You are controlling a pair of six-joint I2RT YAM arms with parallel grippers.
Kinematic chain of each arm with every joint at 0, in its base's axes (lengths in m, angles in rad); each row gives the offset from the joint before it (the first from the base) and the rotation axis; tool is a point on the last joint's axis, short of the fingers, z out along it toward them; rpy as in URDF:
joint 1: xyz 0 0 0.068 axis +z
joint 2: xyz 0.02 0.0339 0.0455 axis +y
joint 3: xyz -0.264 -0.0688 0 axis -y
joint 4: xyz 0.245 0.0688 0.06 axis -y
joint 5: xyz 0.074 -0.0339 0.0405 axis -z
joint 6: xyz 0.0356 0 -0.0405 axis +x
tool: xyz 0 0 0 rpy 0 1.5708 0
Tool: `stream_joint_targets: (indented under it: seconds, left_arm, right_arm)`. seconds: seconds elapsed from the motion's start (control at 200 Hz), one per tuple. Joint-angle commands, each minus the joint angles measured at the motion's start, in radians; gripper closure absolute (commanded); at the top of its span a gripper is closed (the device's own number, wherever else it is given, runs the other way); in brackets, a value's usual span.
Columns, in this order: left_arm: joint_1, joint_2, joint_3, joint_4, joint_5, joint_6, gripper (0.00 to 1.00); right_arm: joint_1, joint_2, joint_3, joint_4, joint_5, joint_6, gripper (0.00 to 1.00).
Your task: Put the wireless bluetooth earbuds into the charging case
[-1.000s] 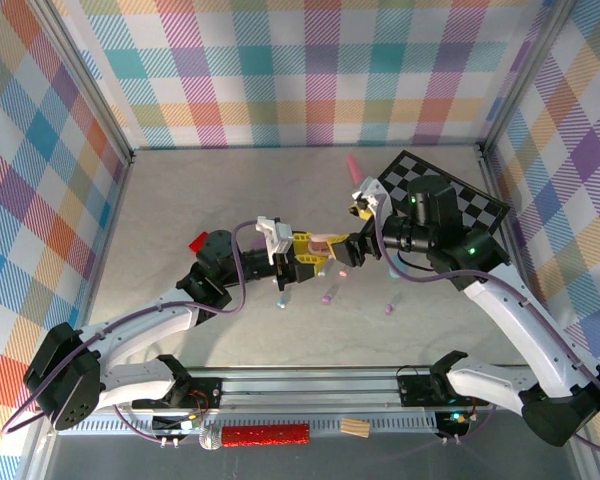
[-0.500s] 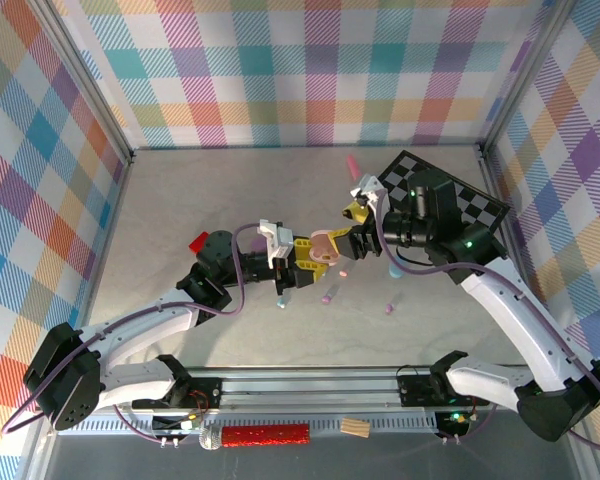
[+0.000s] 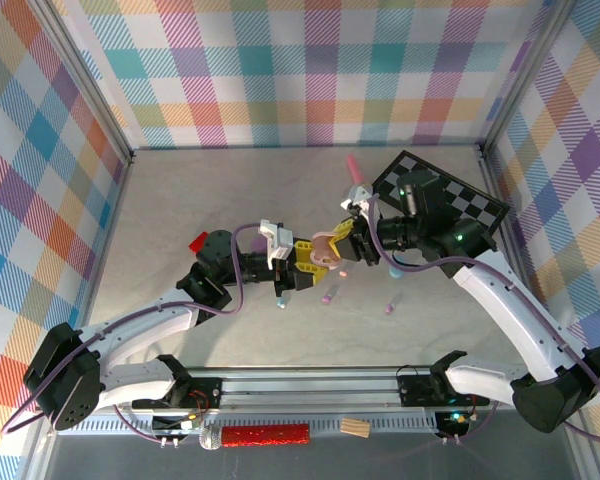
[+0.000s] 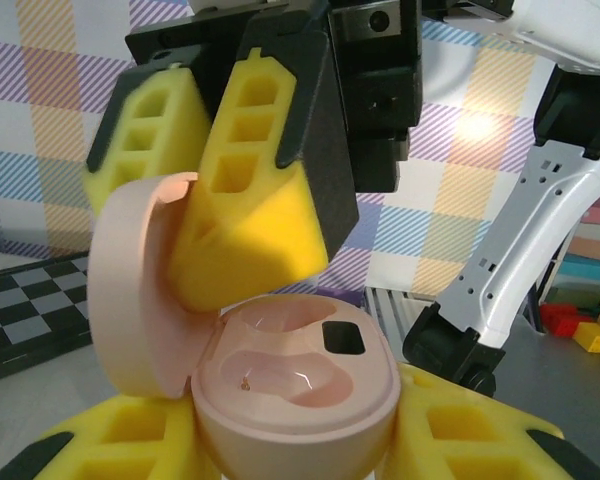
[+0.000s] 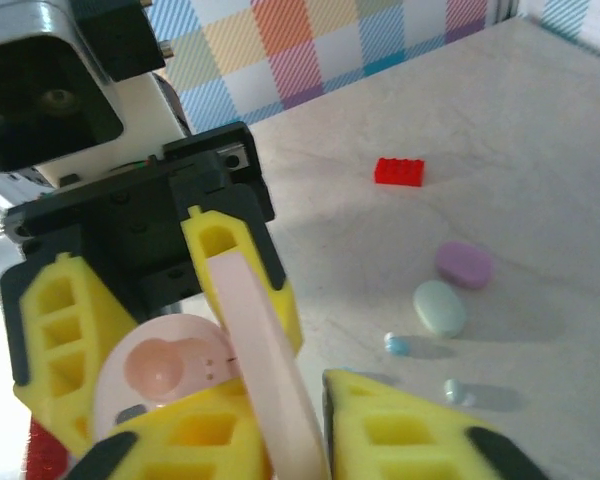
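The pink charging case (image 4: pixel 295 390) stands open between the yellow pads of my left gripper (image 4: pixel 295 445), which is shut on its body. Both wells look bare. Its lid (image 4: pixel 130 290) stands up on the left, pinched by my right gripper's yellow fingers (image 4: pixel 250 190). In the right wrist view the lid's edge (image 5: pixel 265 360) runs between the pads of my right gripper (image 5: pixel 300 440), which is shut on it. From above, the case (image 3: pixel 325 248) hangs over the table's middle between both grippers. Several tiny earbuds lie below, one purple (image 3: pixel 328 296), one blue (image 3: pixel 283 300), another blue (image 5: pixel 396 345).
A purple oval case (image 5: pixel 464 264) and a mint one (image 5: pixel 439 307) lie on the table beside a red brick (image 5: pixel 398 172). A pink toy microphone (image 3: pixel 354 168) and a checkerboard (image 3: pixel 450 195) sit at the back right. Plaid walls enclose the table.
My right gripper has moved left up to the case and closed from wide open onto the raised lid. The left gripper has kept its hold on the case body.
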Motion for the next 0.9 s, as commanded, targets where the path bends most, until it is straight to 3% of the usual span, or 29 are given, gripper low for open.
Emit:
stream_joint_targets:
  seconds: [0.0, 0.075, 0.16, 0.285, 0.395, 0.65, 0.895]
  left_arm:
    - [-0.008, -0.006, 0.036, 0.053, 0.06, 0.0, 0.69]
    - [-0.008, 0.0, 0.039, 0.054, 0.054, -0.002, 0.67]
    - [-0.008, 0.006, 0.04, 0.06, 0.039, -0.005, 0.44]
    - [-0.009, 0.022, 0.044, 0.067, 0.029, -0.014, 0.25]
    - [-0.009, 0.039, 0.05, 0.069, 0.013, -0.021, 0.15]
    - [-0.01, 0.073, 0.071, 0.078, -0.011, -0.059, 0.14]
    - [-0.012, 0.089, 0.085, 0.091, 0.004, -0.059, 0.22]
  right_arm:
    - [-0.008, -0.002, 0.032, -0.014, -0.036, -0.057, 0.99]
    - [-0.008, -0.017, 0.019, 0.006, -0.035, -0.071, 1.0]
    - [-0.008, -0.041, -0.011, 0.055, -0.033, -0.089, 1.0]
    - [-0.007, -0.073, -0.04, 0.117, 0.007, -0.083, 1.0]
    - [-0.007, -0.095, -0.058, 0.159, 0.062, -0.068, 1.0]
    - [-0.002, -0.167, -0.144, 0.261, 0.118, -0.081, 1.0]
    - [0.001, -0.164, -0.163, 0.263, 0.126, -0.077, 1.0]
